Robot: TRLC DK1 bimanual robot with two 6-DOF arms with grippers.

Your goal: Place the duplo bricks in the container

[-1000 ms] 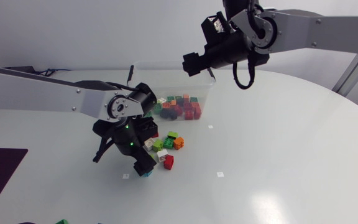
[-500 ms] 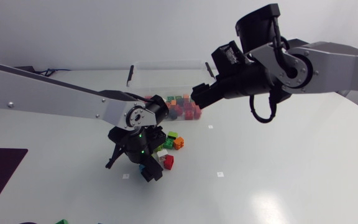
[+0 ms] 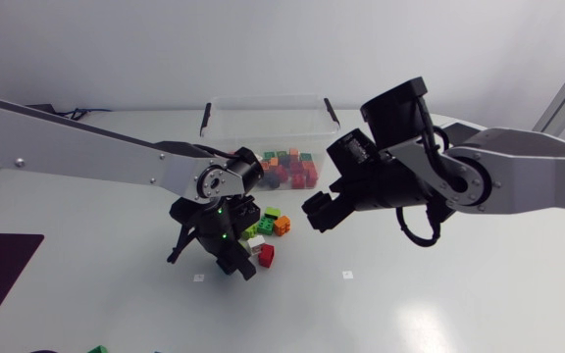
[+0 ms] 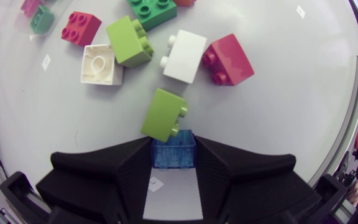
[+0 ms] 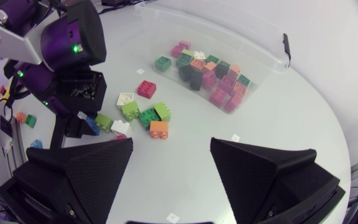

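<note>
Duplo bricks [image 3: 267,235] lie in a loose cluster on the table [image 3: 439,284] in the head view. The clear container [image 3: 226,127] stands beyond them, with many sorted bricks [image 3: 287,169] already in it. The left gripper [image 3: 235,263] is down at the near edge of the cluster, so the container lies ahead of it, past the loose pieces. The right gripper [image 3: 322,211] hangs above the table to the right of the cluster. It is farther from the pile than the left gripper is.

The left wrist view shows the left gripper [image 4: 173,144] clamped on a translucent blue brick [image 4: 173,154], one finger pressed against each of its side faces. A lime brick [image 4: 164,114] lies tilted straight ahead, touching the blue brick's front edge. More loose pieces fan out behind it. Lifting straight up looks safer than dragging forward, which would likely shove the lime brick.

From the right wrist view, the right gripper [image 5: 171,155] has its fingers spread wide with nothing between them. The loose bricks [image 5: 138,115] lie ahead of it and below. The container [image 5: 272,59] is farther ahead and off to one side. The left gripper [image 5: 82,124] stands at the far flank of the pile.
</note>
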